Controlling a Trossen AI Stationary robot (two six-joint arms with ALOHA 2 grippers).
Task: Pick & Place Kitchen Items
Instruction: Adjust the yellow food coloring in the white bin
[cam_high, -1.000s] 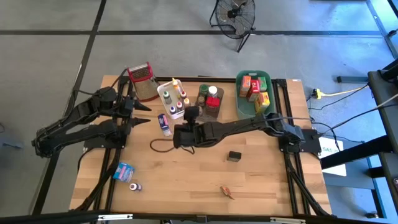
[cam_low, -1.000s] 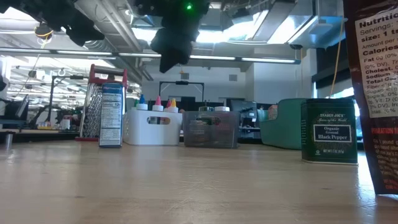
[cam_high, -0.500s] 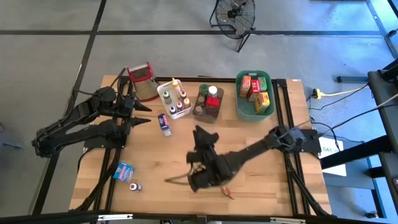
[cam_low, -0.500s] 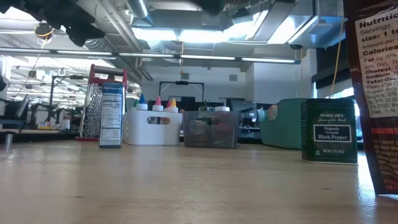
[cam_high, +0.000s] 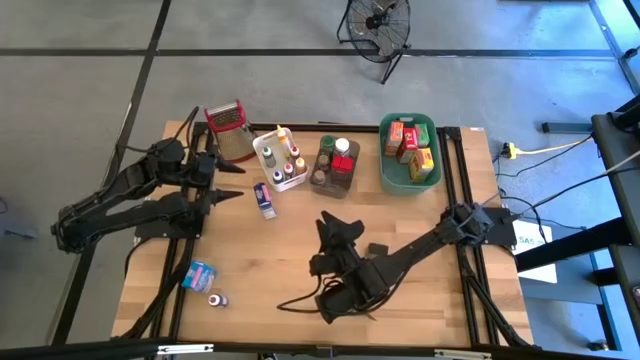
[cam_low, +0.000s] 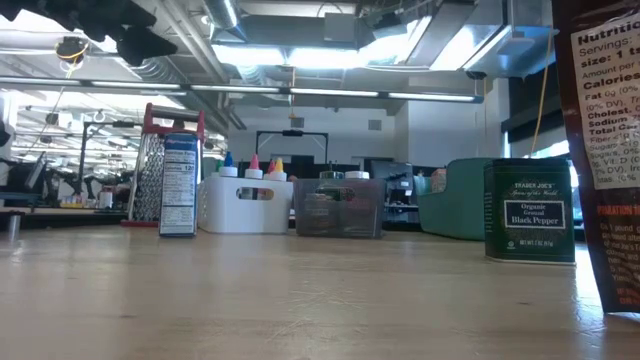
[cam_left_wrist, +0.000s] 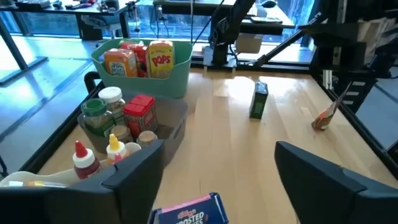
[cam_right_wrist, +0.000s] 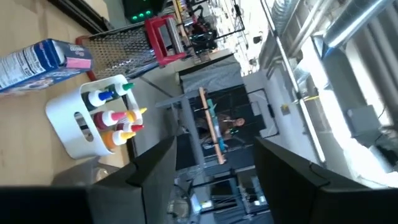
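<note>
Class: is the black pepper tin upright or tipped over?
Upright. The tin stands on its base on the table, label reading level, in the low view.

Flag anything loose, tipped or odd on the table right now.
Several kitchen items sit outside the tubs: a blue box lying flat and a tiny bottle on its side near the front left corner, a blue carton by the white tub, and a black pepper tin mid-table. No spills.

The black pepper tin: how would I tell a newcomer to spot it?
Start at the green tub at the table's far right. Come toward the near edge, onto the open wood in front of it. The black pepper tin stands alone there, a small dark box beside the right arm, the only dark item on bare wood.
</note>
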